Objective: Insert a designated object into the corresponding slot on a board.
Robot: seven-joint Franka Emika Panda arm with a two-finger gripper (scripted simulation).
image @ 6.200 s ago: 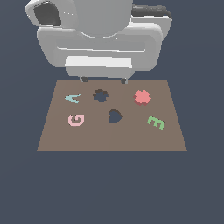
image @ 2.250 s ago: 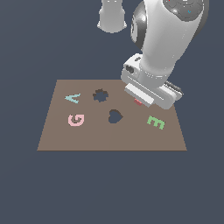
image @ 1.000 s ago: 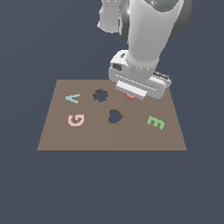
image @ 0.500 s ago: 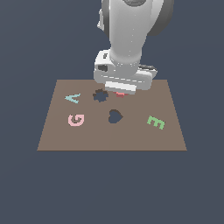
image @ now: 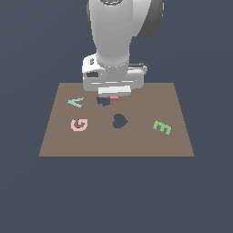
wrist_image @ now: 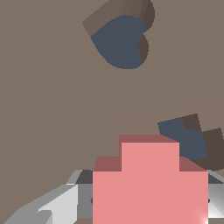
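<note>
The gripper (wrist_image: 148,205) clenches the red-pink cross block (wrist_image: 149,186), held just above the brown board (image: 182,136) beside the jagged slot (image: 103,102) — partly hidden under the arm. The heart-shaped hole (image: 119,121) lies at the slot's 5 o'clock. Letter pieces read V (image: 75,102), G (image: 78,124) (pink) and E (image: 162,127).

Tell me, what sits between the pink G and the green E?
The heart-shaped hole in the board, seen in the exterior view; otherwise bare board.
</note>
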